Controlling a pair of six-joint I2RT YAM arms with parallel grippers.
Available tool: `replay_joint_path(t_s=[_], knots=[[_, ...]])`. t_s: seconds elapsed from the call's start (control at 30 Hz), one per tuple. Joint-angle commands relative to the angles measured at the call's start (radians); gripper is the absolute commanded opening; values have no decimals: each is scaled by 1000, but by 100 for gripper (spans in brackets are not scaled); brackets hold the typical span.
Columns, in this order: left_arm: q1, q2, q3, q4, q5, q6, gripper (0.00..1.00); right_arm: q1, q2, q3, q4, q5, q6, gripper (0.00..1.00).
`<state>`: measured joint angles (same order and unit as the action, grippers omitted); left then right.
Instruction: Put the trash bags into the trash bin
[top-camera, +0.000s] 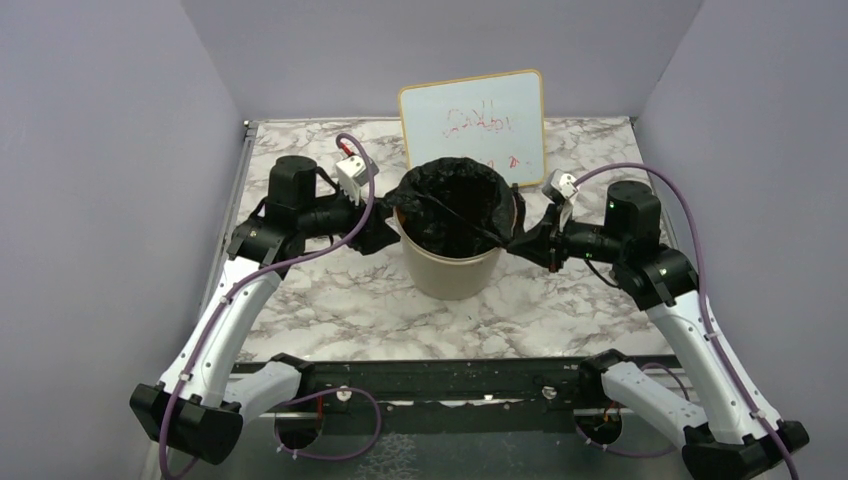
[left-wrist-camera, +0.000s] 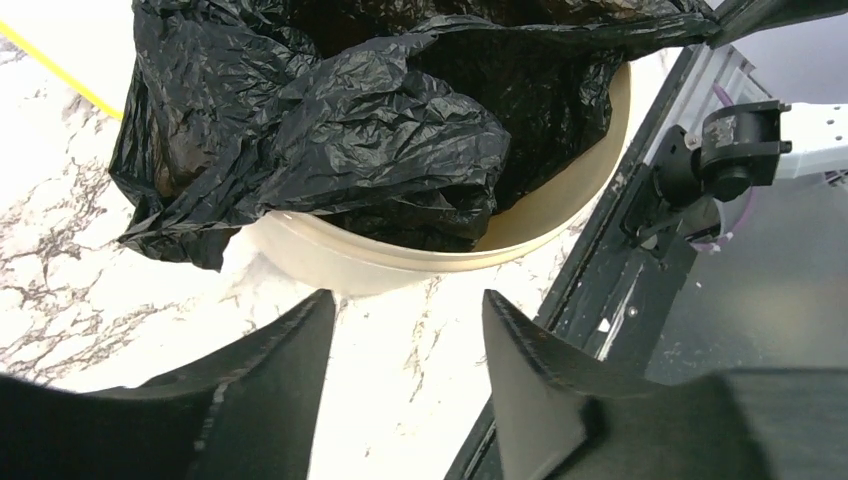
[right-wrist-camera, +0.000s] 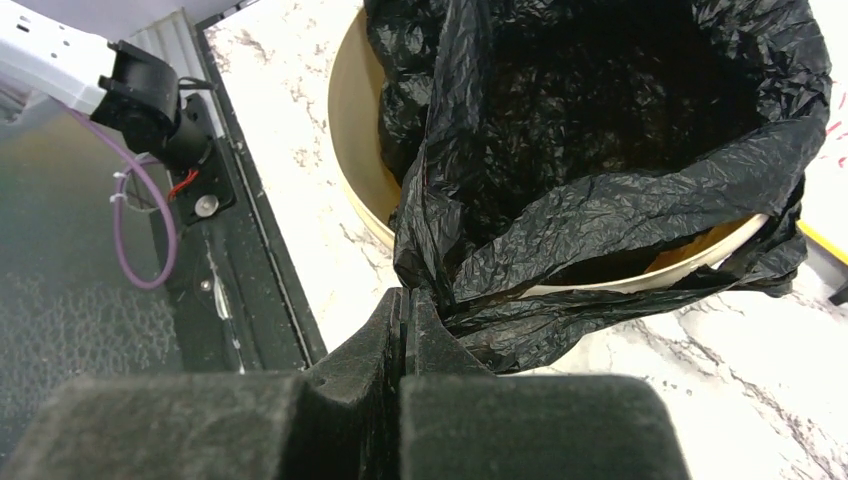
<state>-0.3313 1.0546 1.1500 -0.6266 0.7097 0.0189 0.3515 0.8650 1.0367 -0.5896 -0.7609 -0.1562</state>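
On the left, the left jaws stand spread and empty just beside the cream plastic cylindrical bin (top-camera: 450, 275), holding nothing. The thin, crinkly black plastic bag (top-camera: 455, 205) sits inside that bin in the middle of the marble-patterned bench (top-camera: 330, 300). A loose flap (left-wrist-camera: 170, 200) hangs out over the left rim, and the right edge is folded over the rim. Behind it leans a white whiteboard with red writing (top-camera: 480, 110). On the right, the right jaws are pressed together, pinching a fold of the bag's edge (right-wrist-camera: 425, 270) just outside the rim.

The risk probably lies in that one-sided hold. With the left flap unheld, a pull to the right could drag the slick film across the opening, or lift the bag out of the bin. The film looks thin enough to stretch or tear at the pinch. The bin looks light, so the same pull may slide or tip it rightward. The floppy flap might also slump back inside.
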Motion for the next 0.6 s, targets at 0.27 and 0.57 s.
replay_joint_path(t_s=[0.27, 0.57], knots=[[-3, -15, 116, 54, -268, -274, 79, 0, -20, -46, -3, -317, 20, 1], [-2, 9, 80, 251, -349, -455, 83, 0, -4, -41, -34, -207, -29, 1]])
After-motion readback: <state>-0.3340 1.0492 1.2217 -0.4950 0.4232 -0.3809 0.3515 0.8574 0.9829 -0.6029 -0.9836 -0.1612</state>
